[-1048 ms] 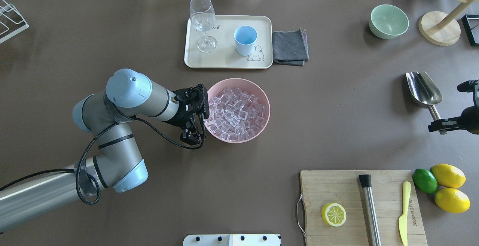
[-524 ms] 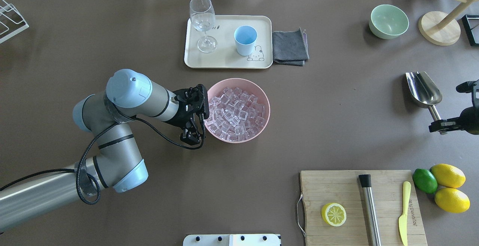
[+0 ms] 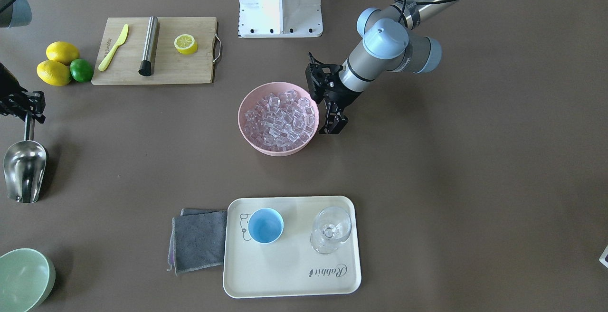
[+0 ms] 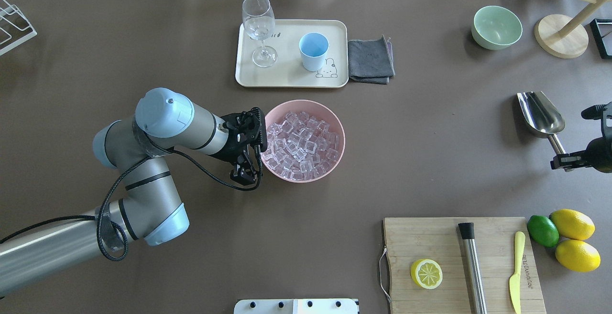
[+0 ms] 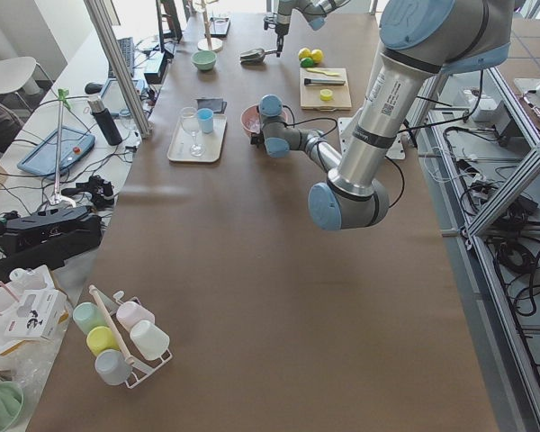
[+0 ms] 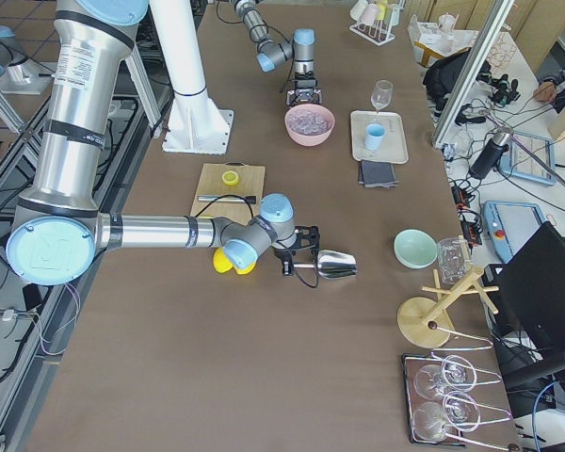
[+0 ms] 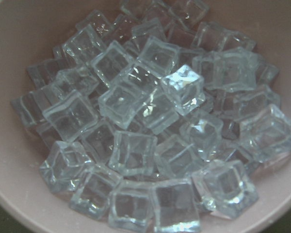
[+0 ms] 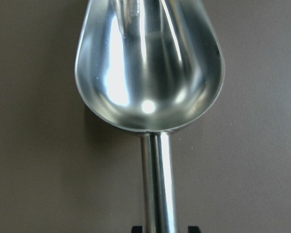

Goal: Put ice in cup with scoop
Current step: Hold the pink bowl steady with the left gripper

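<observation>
The right gripper (image 4: 565,161) sits at the right edge of the overhead view. Its fingers are closing on the far end of the handle of the scoop (image 4: 541,112). In the right wrist view the handle runs down between two dark fingertips (image 8: 136,228) at the bottom edge. The trough faces up, shiny and empty. Gripping that far back probably leaves the whole trough free to dig and keeps the fingers out of the ice. I cannot tell whether the scoop rests on the tabletop (image 4: 430,137) or hangs just above it.

The ice (image 4: 301,144) is heaped in the pink bowl (image 4: 341,147) at the middle of the overhead view, well apart from the scoop. The left gripper (image 4: 253,154) is pressed up against the bowl's left rim. Its wrist camera looks straight into the cubes, which fill that frame. Its fingers stand open beside the rim. This placement looks like a brace, so the bowl would not slide when the scoop pushes in from the right side of the frame.

The cup (image 4: 313,51) stands upright and empty on the cream tray (image 4: 287,77) at upper centre, just above the bowl, with its mouth open to receive. A wine glass (image 4: 259,27) shares the tray, apart from the cup. A grey cloth (image 4: 370,60) lies against the tray's right edge, likely there for drips.

No ice has reached the cup. The task seems to be at the scoop pick-up, with the carry across to the bowl yet to come.
</observation>
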Robot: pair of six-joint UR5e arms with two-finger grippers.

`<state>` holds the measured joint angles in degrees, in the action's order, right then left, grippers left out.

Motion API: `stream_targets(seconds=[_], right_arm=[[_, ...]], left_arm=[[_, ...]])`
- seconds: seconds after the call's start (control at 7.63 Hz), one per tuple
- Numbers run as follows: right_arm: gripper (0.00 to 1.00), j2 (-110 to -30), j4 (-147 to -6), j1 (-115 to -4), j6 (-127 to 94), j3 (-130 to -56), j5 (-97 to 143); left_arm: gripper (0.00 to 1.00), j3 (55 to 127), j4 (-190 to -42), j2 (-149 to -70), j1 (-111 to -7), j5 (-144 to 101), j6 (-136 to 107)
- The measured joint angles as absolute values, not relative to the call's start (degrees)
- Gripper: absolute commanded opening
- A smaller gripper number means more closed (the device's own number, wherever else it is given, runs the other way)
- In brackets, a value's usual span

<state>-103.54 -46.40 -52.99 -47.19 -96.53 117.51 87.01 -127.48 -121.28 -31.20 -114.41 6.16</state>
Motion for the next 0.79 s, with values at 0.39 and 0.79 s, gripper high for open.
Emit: stream_targets(seconds=[0.39, 0.79], right_arm=[[0.00, -103.5, -46.4, -52.8, -47.2, -96.5, 117.2], [0.00, -103.5, -46.3, -52.7, -46.9, -96.5, 117.1]], left_arm=[[0.99, 87.0, -128.8, -120.4, -31.2, -114.5, 6.3], [0.99, 87.0, -134.8, -116.1, -31.2, -114.7, 6.3]])
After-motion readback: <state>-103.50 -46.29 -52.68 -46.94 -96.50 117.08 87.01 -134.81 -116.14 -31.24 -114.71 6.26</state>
